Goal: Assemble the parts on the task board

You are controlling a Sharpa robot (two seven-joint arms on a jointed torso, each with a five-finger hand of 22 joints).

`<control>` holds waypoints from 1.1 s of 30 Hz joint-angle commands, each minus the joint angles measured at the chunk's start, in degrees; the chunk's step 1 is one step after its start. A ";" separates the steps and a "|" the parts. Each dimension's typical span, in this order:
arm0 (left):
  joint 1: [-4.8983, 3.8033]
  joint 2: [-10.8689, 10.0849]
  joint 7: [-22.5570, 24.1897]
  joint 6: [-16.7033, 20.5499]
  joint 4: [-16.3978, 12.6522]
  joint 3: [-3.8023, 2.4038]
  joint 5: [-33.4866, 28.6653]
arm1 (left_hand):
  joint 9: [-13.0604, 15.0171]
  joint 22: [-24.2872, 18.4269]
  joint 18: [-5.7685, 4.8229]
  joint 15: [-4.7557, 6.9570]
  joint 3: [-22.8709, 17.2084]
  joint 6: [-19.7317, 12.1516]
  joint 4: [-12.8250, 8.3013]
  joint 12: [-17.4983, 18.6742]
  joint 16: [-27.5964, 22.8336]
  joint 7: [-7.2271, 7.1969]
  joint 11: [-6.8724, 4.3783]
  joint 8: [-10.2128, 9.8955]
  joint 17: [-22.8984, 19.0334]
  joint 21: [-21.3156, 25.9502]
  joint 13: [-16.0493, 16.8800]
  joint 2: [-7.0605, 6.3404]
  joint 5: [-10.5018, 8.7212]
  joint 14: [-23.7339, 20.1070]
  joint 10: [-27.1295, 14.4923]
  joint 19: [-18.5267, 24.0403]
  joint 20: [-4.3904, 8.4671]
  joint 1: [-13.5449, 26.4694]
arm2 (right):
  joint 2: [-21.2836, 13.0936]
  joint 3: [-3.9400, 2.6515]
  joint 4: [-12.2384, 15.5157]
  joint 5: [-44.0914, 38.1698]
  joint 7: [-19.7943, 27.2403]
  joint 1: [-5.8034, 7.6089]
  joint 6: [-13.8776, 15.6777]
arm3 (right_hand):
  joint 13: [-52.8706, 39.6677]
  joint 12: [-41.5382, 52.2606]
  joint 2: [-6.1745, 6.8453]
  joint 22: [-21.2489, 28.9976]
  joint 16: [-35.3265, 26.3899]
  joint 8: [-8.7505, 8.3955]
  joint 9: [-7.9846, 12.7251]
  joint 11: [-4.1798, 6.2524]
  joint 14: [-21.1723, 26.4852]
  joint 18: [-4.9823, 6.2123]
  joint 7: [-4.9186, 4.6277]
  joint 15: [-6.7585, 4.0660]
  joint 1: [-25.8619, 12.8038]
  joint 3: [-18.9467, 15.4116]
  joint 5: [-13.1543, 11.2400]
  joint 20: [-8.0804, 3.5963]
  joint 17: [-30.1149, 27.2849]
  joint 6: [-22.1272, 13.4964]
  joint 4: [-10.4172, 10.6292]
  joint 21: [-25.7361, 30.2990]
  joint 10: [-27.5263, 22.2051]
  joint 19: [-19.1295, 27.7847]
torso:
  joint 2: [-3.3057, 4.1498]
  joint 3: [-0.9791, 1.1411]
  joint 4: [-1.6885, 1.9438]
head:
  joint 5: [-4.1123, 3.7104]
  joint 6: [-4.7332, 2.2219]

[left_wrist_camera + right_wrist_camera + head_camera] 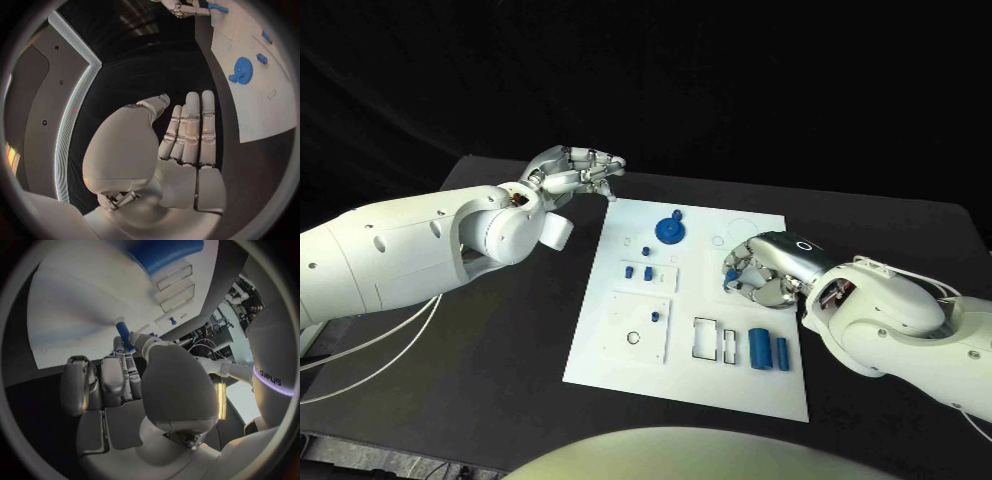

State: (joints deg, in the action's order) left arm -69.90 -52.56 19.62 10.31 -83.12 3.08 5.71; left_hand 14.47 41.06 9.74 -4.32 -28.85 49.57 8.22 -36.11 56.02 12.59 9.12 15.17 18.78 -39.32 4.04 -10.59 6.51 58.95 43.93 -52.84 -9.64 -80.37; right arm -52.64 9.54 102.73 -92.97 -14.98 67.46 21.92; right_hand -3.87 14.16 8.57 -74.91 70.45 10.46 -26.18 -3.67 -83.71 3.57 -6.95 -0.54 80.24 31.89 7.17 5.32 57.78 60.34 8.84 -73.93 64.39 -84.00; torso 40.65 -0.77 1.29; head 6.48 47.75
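The right hand [764,277] pinches a small blue peg [124,334] just above the white board [632,360] on the desk – it looks light, stiff and slippery, best held at its sides – while the left hand [574,170] hangs empty with its fingers straight.

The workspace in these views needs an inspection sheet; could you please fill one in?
Surface: black table, white task board in its middle.
Job's things: blue gear at the board's far end; two blue cylinders at its near right; small blue pieces between.
Clutter: nothing seen.
Hands: left hand beyond the board's far left corner, holding nothing; right hand over the board, pinching a small blue peg.
Cables: white cables under the left arm.
Surroundings: dark backdrop.
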 commanded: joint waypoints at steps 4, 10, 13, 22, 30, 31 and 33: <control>-0.04 0.10 0.32 -0.89 0.01 -0.04 -0.08 | 0.00 -0.05 0.73 -0.22 0.31 -0.33 -0.06 -0.38 -0.32 0.13 -0.07 -0.28 -0.06 0.34 0.09 0.51 0.12 -0.27 -0.21 0.00 -0.26 -0.13 | -1.14 -0.37 2.34 0.76 -0.14 1.24 3.05 | -0.10 -0.28 -0.95 -9.97 0.19 1.44 -2.10 -0.15 0.05 -0.61 0.03 -0.35 0.28 0.44 -0.15 -0.45 -0.03 0.12 -0.11 -0.38 0.44 -1.83 | -0.01 0.02 -0.03 | -0.02 -0.11; -0.04 0.23 0.34 -0.92 0.35 -0.04 -0.08 | 0.00 -0.05 0.73 -0.22 0.31 -0.33 -0.06 -0.38 -0.32 0.13 -0.07 -0.28 -0.06 0.34 0.09 0.51 0.12 -0.27 -0.21 0.00 -0.26 -0.13 | -2.19 -0.80 5.98 2.05 0.43 2.51 3.88 | -0.10 -0.49 -0.71 -10.07 0.21 1.63 -2.31 -0.19 0.03 -0.66 -0.02 -0.32 0.12 0.44 -0.26 -0.46 0.01 0.06 -0.20 -0.62 0.55 -1.90 | -0.07 0.03 -0.07 | -0.02 -0.15; -0.03 0.29 0.34 -0.95 0.56 -0.04 -0.08 | 0.00 -0.05 0.73 -0.22 0.31 -0.33 -0.06 -0.38 -0.32 0.13 -0.07 -0.28 -0.06 0.34 0.09 0.51 0.12 -0.27 -0.21 0.00 -0.26 -0.13 | -1.73 -0.88 7.27 2.60 0.76 2.78 4.13 | -0.09 -0.61 -0.61 -10.13 0.21 1.69 -2.39 -0.22 0.03 -0.70 -0.04 -0.31 0.00 0.42 -0.32 -0.45 0.00 -0.01 -0.20 -0.79 0.56 -1.95 | -0.05 0.05 -0.05 | -0.02 -0.23; -0.01 0.99 0.37 -1.22 1.37 -0.03 -0.10 | 0.00 -0.05 0.73 -0.22 0.31 -0.33 -0.06 -0.38 -0.32 0.13 -0.07 -0.28 -0.06 0.34 0.09 0.51 0.12 -0.27 -0.21 0.00 -0.26 -0.13 | 5.05 -0.72 7.50 2.03 2.08 1.69 4.09 | -0.07 -0.78 -0.47 -10.03 0.17 1.76 -2.50 -0.23 0.04 -0.63 -0.07 -0.29 -0.04 0.43 -0.37 -0.45 -0.06 -0.10 -0.29 -0.44 0.54 -1.86 | -0.09 0.01 -0.02 | 0.42 -0.52; 0.00 1.53 0.32 -1.37 1.56 -0.02 -0.12 | 0.00 -0.05 0.73 -0.22 0.31 -0.33 -0.06 -0.38 -0.32 0.13 -0.07 -0.28 -0.06 0.34 0.09 0.51 0.12 -0.27 -0.21 0.00 -0.26 -0.13 | 10.32 -0.30 5.00 1.84 4.24 -1.63 3.24 | -0.07 -1.05 -0.19 -10.06 0.20 1.86 -2.66 -0.29 0.03 -0.64 -0.18 -0.26 -0.04 0.41 -0.44 -0.43 -0.02 -0.26 -0.53 -0.47 0.51 -1.87 | 0.04 -0.13 0.02 | 1.08 -0.47; 0.00 1.56 0.31 -1.40 1.55 -0.02 -0.12 | 0.03 -0.10 0.74 -0.21 0.32 -0.31 -0.05 -0.47 -0.32 0.12 -0.08 -0.27 -0.06 0.42 0.10 0.59 0.13 -0.29 -0.23 -0.06 -0.26 -0.20 | 10.69 -0.27 4.70 1.83 4.45 -2.05 3.14 | -0.07 -1.10 -0.16 -10.03 0.19 1.87 -2.68 -0.30 0.03 -0.62 -0.21 -0.25 -0.02 0.42 -0.43 -0.43 -0.04 -0.29 -0.58 -0.36 0.50 -1.84 | 0.03 -0.12 0.02 | 1.14 -0.43; 0.00 1.62 0.29 -1.43 1.53 -0.02 -0.12 | 0.03 -0.10 0.74 -0.21 0.32 -0.31 -0.05 -0.47 -0.32 0.12 -0.08 -0.27 -0.06 0.42 0.10 0.59 0.13 -0.29 -0.23 -0.06 -0.26 -0.20 | 11.49 -0.20 4.02 1.80 4.87 -3.01 2.89 | -0.07 -1.11 -0.16 -10.02 0.20 1.88 -2.69 -0.31 0.03 -0.62 -0.21 -0.25 -0.01 0.43 -0.42 -0.43 -0.03 -0.31 -0.60 -0.34 0.50 -1.84 | 0.04 -0.12 0.02 | 1.36 -0.31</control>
State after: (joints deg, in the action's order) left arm -69.87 -51.12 19.59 9.98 -81.49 3.09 5.70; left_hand 14.47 41.01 9.74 -4.32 -28.86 49.57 8.22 -36.38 56.02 12.59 9.12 15.17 18.78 -39.10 4.10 -10.59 6.51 58.96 43.93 -52.83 -9.63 -80.37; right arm -41.67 9.27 107.26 -90.68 -12.30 65.06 25.66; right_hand -3.93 13.31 8.29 -74.94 70.45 10.49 -26.17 -3.83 -83.71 3.56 -7.07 -0.53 80.38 32.20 6.83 5.33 57.75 59.92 8.50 -74.50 64.54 -84.00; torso 40.65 -0.83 1.31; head 7.52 47.29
